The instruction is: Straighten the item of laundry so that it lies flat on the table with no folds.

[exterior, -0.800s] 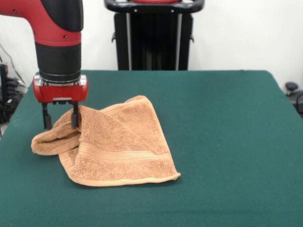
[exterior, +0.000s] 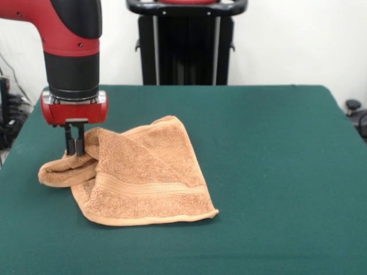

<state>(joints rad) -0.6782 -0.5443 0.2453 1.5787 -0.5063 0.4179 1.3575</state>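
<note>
The orange-tan terry towel [exterior: 140, 175] lies folded and bunched on the left half of the dark green table [exterior: 275, 172]. A woven band stripe runs across its front flap. A rolled fold sticks out at its left end. My gripper [exterior: 74, 150] hangs from the red and black arm above that left end. Its fingers are closed together, pinching the towel's upper left fold. No white tag shows.
The black pedestal [exterior: 186, 48] stands at the table's far side, behind the towel. The table's left edge is close to the gripper. Dark gear [exterior: 355, 112] shows beyond the right edge.
The gripper's fingers have closed from spread apart to pinched together on the towel's left fold. The arm has stayed in place and the towel has barely moved.
</note>
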